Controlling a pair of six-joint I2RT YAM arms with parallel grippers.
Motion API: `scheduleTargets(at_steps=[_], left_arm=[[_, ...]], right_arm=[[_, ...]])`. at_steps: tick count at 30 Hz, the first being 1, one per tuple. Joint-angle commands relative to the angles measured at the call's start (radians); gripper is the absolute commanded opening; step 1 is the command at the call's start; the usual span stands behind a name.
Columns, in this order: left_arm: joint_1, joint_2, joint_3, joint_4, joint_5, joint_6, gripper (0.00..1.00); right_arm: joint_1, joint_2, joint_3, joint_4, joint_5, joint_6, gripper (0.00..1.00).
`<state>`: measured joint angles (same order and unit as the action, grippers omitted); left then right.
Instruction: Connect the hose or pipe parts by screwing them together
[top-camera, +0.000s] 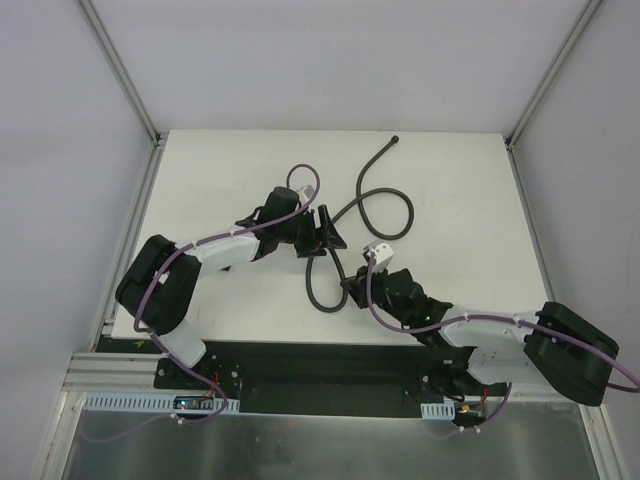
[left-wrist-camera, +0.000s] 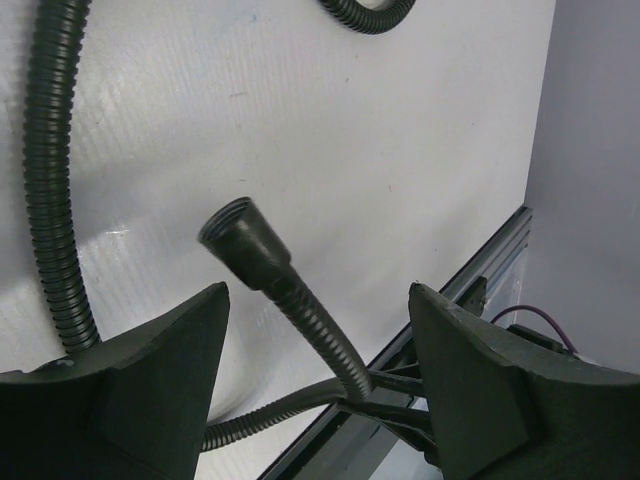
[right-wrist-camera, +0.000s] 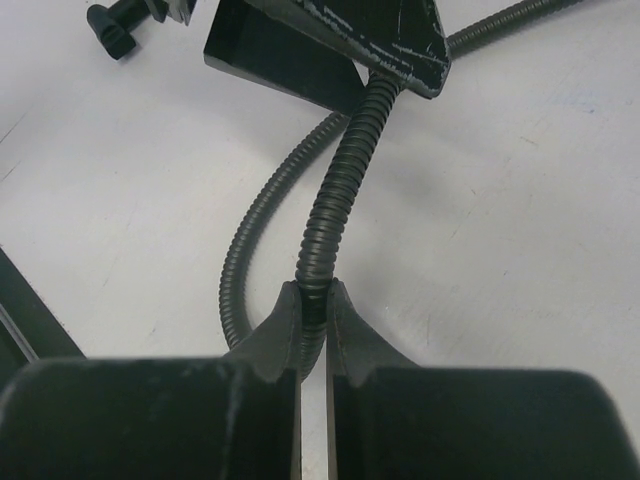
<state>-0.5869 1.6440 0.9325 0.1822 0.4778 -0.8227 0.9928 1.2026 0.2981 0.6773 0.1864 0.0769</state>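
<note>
At centre of the white table (top-camera: 470, 200), right gripper (right-wrist-camera: 312, 300) is clamped tight on the corrugated hose (right-wrist-camera: 335, 200); left gripper (left-wrist-camera: 315, 300), jaws wide apart, straddles its threaded end (left-wrist-camera: 240, 225), gaps both sides. Other end lies near back edge.

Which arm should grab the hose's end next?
Left. The left gripper is open around the raised hose end; the right gripper is shut on the hose, busy holding it.

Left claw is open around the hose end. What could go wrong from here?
1. The hose end sits tilted and off-centre inside the open left claw; closing may knock it aside or catch only the neck.
2. The right claw pinches the hose on its flexible body, so it may twist rather than turn.
</note>
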Motion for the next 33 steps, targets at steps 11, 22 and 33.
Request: scheduleTargets(at_steps=[11, 22, 33], left_arm=[[0.035, 0.017, 0.019, -0.003, -0.044, -0.004, 0.66], [0.038, 0.000, 0.022, 0.003, -0.016, 0.002, 0.22], [0.036, -0.079, -0.027, 0.060, 0.001, -0.013, 0.00]], right_arm=[[0.007, -0.058, -0.036, 0.125, -0.106, -0.039, 0.01], [0.007, -0.061, -0.048, 0.136, -0.117, -0.051, 0.01], [0.006, -0.107, -0.083, 0.143, -0.006, -0.005, 0.42]])
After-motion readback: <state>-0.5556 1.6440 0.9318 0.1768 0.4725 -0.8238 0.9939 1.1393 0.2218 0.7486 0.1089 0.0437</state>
